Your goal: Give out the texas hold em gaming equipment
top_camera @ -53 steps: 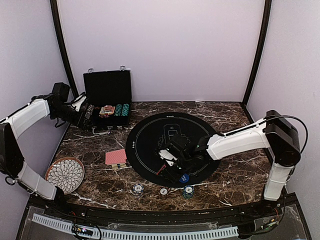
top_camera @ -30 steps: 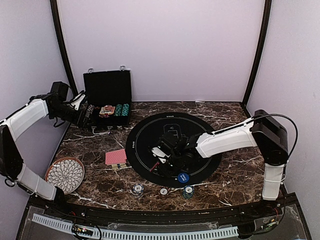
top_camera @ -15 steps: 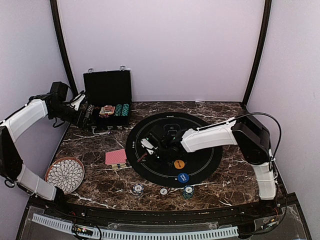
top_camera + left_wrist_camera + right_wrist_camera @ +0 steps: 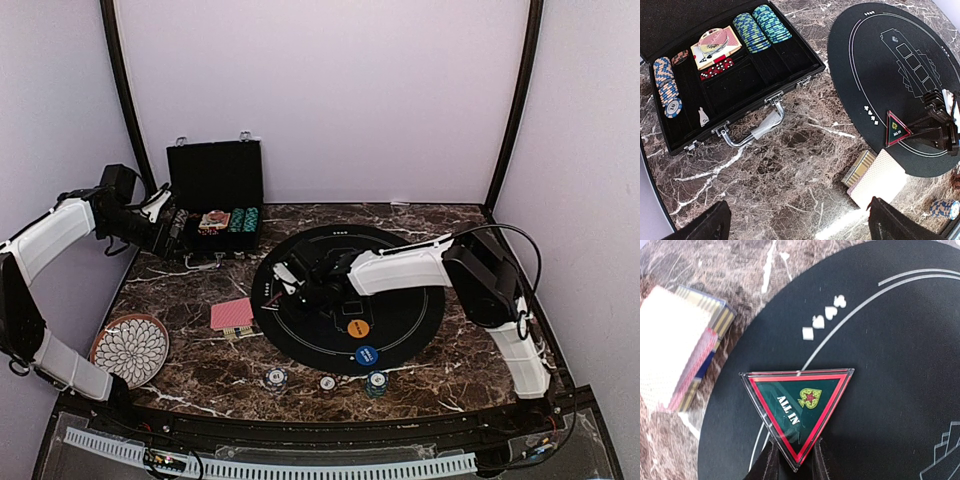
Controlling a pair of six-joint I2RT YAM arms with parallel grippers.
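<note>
My right gripper (image 4: 794, 461) is shut on one corner of the red-edged dark green triangle marker (image 4: 798, 407), printed "ALL IN". It holds the marker flat over the left part of the round black mat (image 4: 400, 300), near the mat's white line. From above, the triangle marker (image 4: 272, 293) shows at the tip of the right gripper (image 4: 287, 288). A stack of red-backed playing cards (image 4: 232, 315) lies just left of the mat. An orange button (image 4: 358, 327) and a blue button (image 4: 366, 355) rest on the mat. My left gripper (image 4: 800, 227) hangs open over bare marble in front of the case.
The open black case (image 4: 790, 60) holds rows of poker chips (image 4: 762, 27), a card deck and red dice. Three chip stacks (image 4: 275, 378) stand near the table's front edge. A flower-patterned plate (image 4: 130, 348) sits at the front left.
The right arm has carried the triangle marker from the mat's near side to its left edge, uncovering the orange button. The left arm has not moved.
</note>
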